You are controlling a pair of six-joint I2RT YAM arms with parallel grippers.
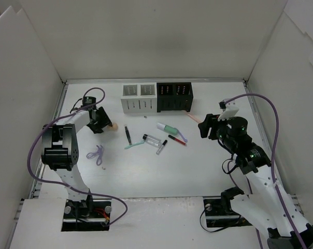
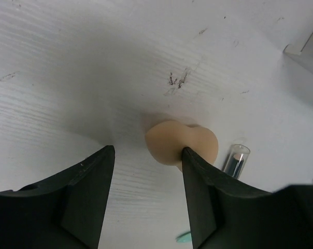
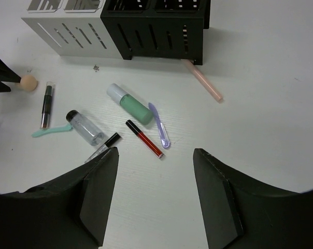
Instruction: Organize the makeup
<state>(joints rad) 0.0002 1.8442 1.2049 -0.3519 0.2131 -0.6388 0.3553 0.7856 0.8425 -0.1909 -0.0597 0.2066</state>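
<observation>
A peach egg-shaped sponge lies left of centre on the table. My left gripper is open and low beside it. In the left wrist view the sponge sits at the tip of the right finger, partly behind it, and the gripper holds nothing. Loose in the middle lie a black stick, a mint spatula, a clear vial, a mint-green tube, a red stick and a purple stick. A pink stick leans by the black box. My right gripper is open and empty above the table, right of them.
A white slotted box and a black slotted box stand side by side at the back. A purple eyelash curler lies on the table near the left arm. White walls enclose the table on three sides.
</observation>
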